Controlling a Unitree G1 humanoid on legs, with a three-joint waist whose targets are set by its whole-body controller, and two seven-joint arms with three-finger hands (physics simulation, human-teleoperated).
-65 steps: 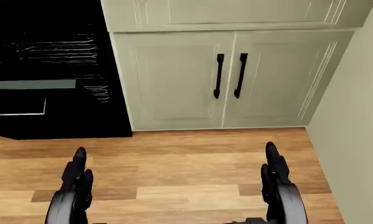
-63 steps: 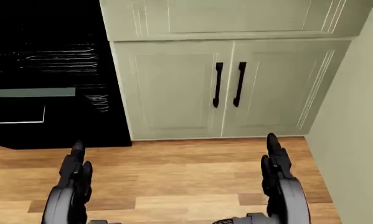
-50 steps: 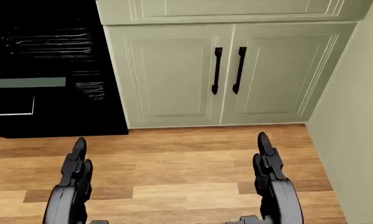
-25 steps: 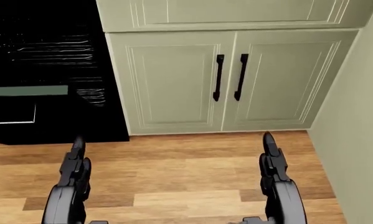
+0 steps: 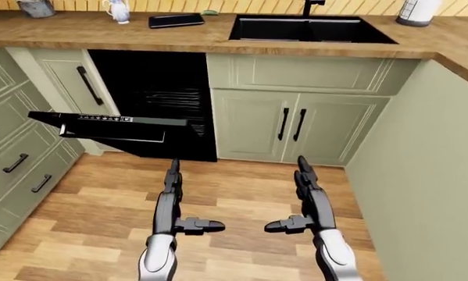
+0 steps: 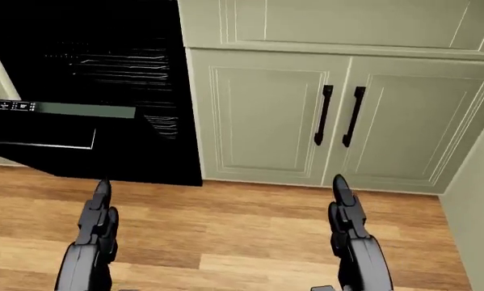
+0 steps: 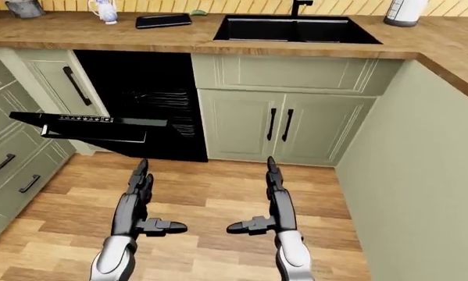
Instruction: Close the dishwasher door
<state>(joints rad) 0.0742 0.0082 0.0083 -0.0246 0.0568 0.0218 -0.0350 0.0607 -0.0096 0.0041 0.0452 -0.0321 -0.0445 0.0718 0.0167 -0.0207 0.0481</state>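
Note:
The black dishwasher (image 5: 159, 102) stands open under the wooden counter, left of the sink cabinet. Its door (image 5: 112, 126) hangs folded down at about mid height, with the control strip (image 6: 60, 109) facing me and dark racks (image 6: 120, 63) visible inside. My left hand (image 5: 173, 193) and right hand (image 5: 305, 190) are both held out flat and open above the wooden floor, below and to the right of the door. Neither hand touches anything.
A black sink (image 5: 308, 28) sits in the counter above the pale green double-door cabinet (image 6: 339, 115) with black handles. Drawers (image 5: 14, 164) line the left side. A pale green cabinet wall (image 5: 421, 175) closes off the right. A dark tray (image 5: 175, 20) lies on the counter.
The whole head view has swung to the left: the cabinet doors now sit further right and more of the dishwasher and its door shows. Both hands stay open in the same pose.

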